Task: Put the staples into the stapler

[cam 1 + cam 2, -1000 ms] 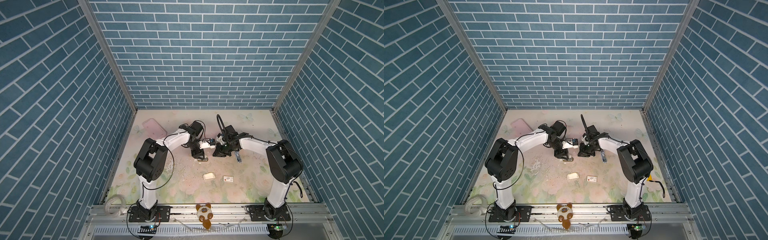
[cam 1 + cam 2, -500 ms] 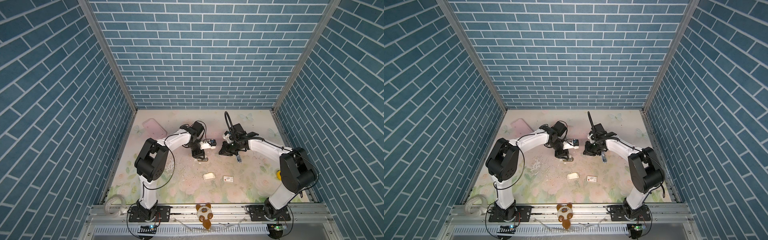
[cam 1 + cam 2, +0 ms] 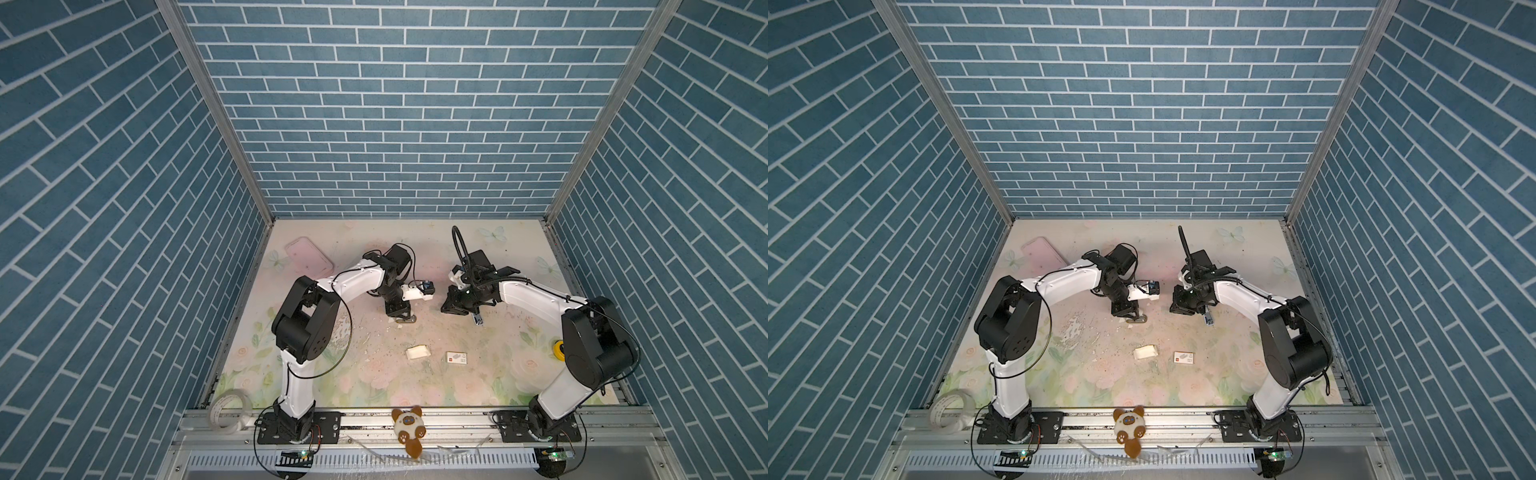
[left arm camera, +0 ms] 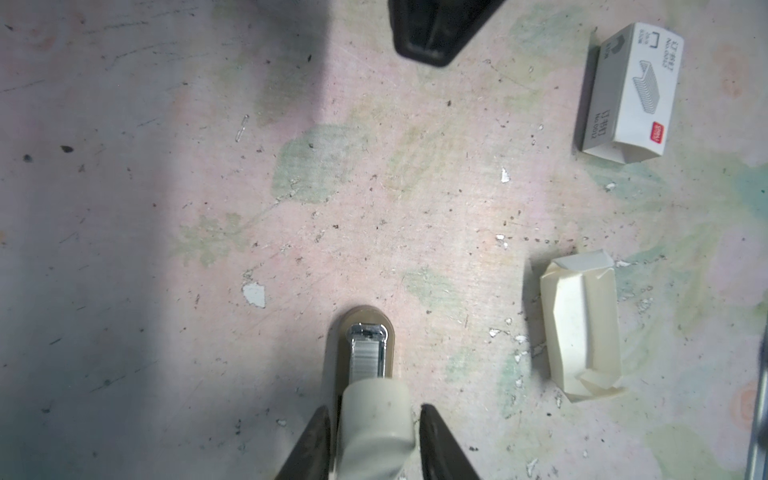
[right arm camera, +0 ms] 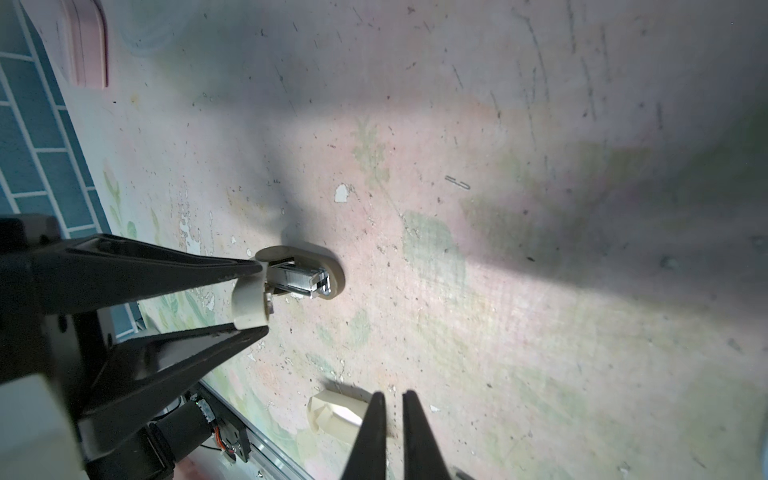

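The staples (image 4: pixel 365 358) lie as a grey strip in the chrome channel of the stapler (image 4: pixel 368 332). It stands open on the table (image 4: pixel 124 208), with its beige base flat and its cream lid (image 4: pixel 376 424) swung up. The left gripper (image 4: pixel 375 411) pinches that lid between its two black fingers (image 4: pixel 309 444); in the right wrist view the fingertips touch the lid on both sides. In both top views the stapler sits near the middle of the table, under the left gripper. The right gripper (image 5: pixel 393 395) hangs apart from the stapler, fingers pressed almost together with nothing between them. Off to one side of the stapler lies a cream card tray (image 4: pixel 579 332), and beyond it a white sleeve (image 4: pixel 627 83) with a red mark.
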Controlling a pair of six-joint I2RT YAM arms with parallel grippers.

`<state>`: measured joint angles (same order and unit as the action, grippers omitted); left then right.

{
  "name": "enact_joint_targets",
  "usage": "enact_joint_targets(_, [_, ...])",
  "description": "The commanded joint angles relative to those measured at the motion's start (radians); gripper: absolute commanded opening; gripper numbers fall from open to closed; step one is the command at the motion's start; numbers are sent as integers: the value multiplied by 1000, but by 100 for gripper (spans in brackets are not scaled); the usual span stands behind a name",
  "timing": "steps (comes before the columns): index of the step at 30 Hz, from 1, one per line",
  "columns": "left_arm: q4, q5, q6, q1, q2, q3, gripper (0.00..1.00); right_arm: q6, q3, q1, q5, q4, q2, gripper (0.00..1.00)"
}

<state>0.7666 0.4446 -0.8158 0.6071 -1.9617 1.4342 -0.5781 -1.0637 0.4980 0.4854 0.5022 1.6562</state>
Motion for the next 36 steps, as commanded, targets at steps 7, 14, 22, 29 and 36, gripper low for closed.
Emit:
enact_joint_targets(7, [8,-12,-5,16,-20,37,35,7,19,-9,-8,15,-35,12])
enact_joint_targets(14, [17,-17,-9,16,-22,39,34,7,22,-10,-5,10,-32,12])
enact_joint_targets(22, [20,-20,-10,16,-20,43,38,7,24,-11,-2,6,-30,12])
enact_joint_targets(29, [28,-21,-8,17,-14,51,39,7,27,-12,1,2,-30,12])
enact_joint_targets(36, [40,-20,-14,19,-20,60,35,7,27,-12,5,4,-32,12])
